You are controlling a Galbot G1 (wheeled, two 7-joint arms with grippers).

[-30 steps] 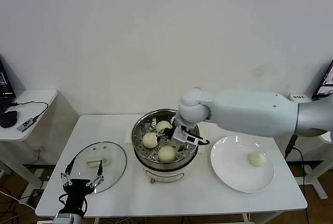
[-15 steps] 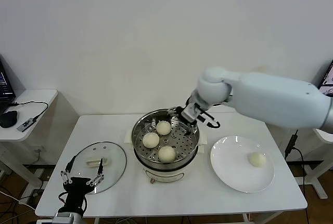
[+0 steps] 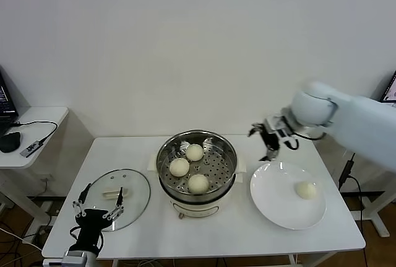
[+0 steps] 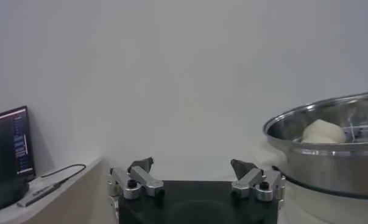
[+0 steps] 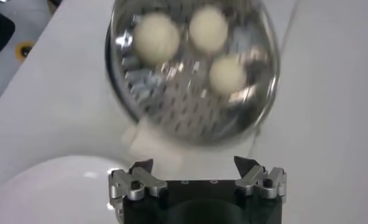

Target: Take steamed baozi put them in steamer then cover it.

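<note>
The white table (image 3: pixel 204 233) carries everything. At its centre sits the steamer (image 3: pixel 197 169) with three steamed baozi (image 3: pixel 197 183) on its perforated tray; free tray remains toward 3 o'clock. At 3 o'clock from the pot lies the white plate (image 3: pixel 272 202), the fourth bun (image 3: pixel 305 189) on its right half. At 9 o'clock lies the cover (image 3: pixel 117 197), flat, handle up.

The right gripper (image 3: pixel 270 143) hangs at 12 o'clock of the plate's rim, fingers spread and empty. The left gripper (image 3: pixel 98 214) waits at 6 o'clock of the cover, fingers spread, empty.

Risks, as I judge: the smooth bun could roll off or get squashed if pinched off-centre; a low carry could clip the pot's rim. The gap between pot and plate is narrow, while above both there is open room.
</note>
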